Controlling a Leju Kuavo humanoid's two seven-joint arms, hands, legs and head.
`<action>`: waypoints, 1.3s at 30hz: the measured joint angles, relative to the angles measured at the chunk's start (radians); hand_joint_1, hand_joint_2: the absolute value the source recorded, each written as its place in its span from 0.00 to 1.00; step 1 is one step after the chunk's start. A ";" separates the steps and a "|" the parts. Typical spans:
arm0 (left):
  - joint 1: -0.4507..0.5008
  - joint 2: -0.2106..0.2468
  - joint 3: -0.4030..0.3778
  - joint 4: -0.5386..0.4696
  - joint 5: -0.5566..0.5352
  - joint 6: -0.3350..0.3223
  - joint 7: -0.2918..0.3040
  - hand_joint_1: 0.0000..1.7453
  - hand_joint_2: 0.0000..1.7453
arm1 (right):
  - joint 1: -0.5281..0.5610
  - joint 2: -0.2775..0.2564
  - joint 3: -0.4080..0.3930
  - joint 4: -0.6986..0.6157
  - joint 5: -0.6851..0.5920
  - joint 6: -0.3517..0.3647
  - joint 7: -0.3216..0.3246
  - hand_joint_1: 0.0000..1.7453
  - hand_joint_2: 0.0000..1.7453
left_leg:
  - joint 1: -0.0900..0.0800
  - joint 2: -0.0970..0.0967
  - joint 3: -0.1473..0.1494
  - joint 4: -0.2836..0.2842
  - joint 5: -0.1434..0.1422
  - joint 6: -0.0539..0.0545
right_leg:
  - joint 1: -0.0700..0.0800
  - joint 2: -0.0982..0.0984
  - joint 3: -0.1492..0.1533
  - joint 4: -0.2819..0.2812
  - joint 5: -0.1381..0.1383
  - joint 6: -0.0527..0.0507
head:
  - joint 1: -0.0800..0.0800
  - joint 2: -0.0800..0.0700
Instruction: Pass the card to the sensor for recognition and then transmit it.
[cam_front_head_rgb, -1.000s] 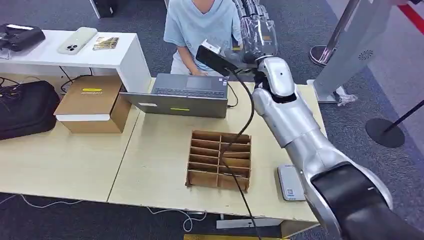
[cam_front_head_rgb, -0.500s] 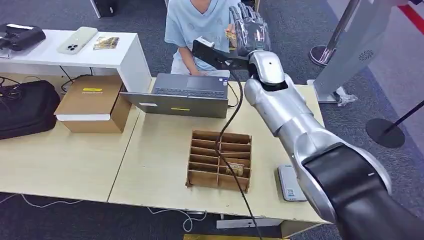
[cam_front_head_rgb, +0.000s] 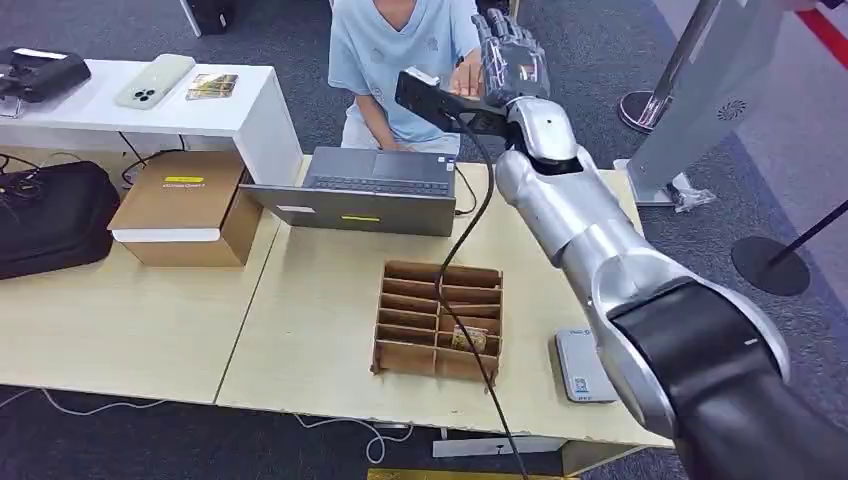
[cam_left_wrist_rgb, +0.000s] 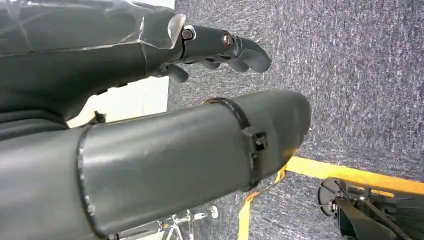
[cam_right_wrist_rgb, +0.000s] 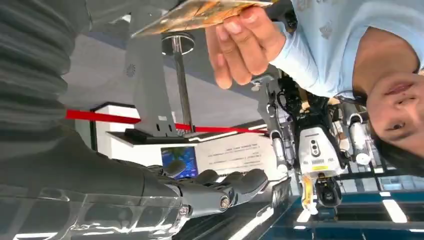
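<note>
Near the top centre, the right hand (cam_front_head_rgb: 512, 62) has fingers spread, empty; a person's hand (cam_right_wrist_rgb: 245, 42) holds the card (cam_right_wrist_rgb: 200, 14).

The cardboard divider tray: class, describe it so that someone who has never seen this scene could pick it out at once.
On the pale wooden table, find the open laptop at its far edge. Just nearer than it lies the cardboard divider tray. Unlike the closed brown box to its left, it is open-topped and split into rows of narrow slots.
</note>
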 joint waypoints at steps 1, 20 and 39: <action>0.000 0.000 0.000 0.000 0.000 0.000 0.000 0.00 0.00 | 0.000 0.000 -0.002 0.003 -0.004 -0.002 -0.005 1.00 1.00 | 0.000 0.000 0.000 0.000 0.000 0.000 | 0.000 0.000 0.000 0.000 0.000 0.000 | 0.000 0.000; 0.000 0.003 -0.002 0.000 -0.011 -0.001 0.001 0.00 0.00 | 0.002 -0.005 -0.034 0.014 -0.026 -0.023 -0.053 1.00 1.00 | 0.000 0.000 0.000 0.000 0.000 0.000 | 0.000 0.000 0.000 0.000 0.000 0.000 | 0.000 0.000; 0.000 0.003 -0.002 0.000 -0.006 0.000 0.002 0.00 0.00 | 0.069 -0.031 -0.132 -0.088 -0.218 -0.220 -0.265 1.00 1.00 | 0.000 0.000 0.000 0.000 0.000 0.000 | 0.000 0.000 0.000 0.000 0.000 0.000 | 0.000 0.000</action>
